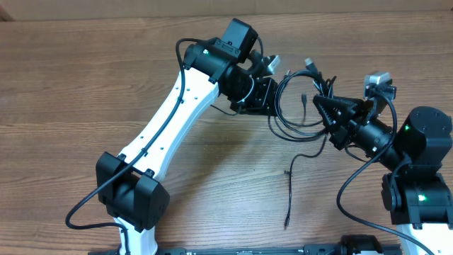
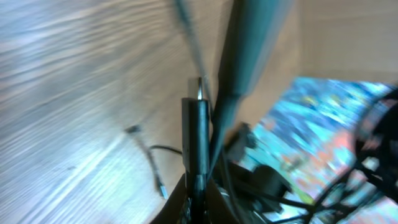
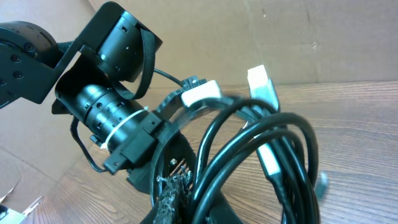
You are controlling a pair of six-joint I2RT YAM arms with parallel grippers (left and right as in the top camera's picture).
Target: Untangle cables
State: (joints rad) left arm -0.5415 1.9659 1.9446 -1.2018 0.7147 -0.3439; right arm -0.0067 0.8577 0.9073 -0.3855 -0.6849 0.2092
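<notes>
Across the wooden table, taken left to right: the left arm reaches from the near left edge toward the far middle. The left gripper sits against the left side of the cables. From above its jaws are buried in the loops, and its own wrist view is blurred. A dark upright bar with a metal tip stands at the centre of that view, and the jaws are clamped shut.

The cables form a tangled bunch of black loops at the far middle of the table, between the two grippers. One strand leaves the bunch and trails toward the near edge, hanging in the air above the wood.

The right gripper meets the bunch from the right. Loops cross directly in front of its wrist camera and cover the fingers, but its jaws are shut. A white plug sticks out above those loops.

The right arm stands at the near right. Brown cardboard borders the far side of the table.
</notes>
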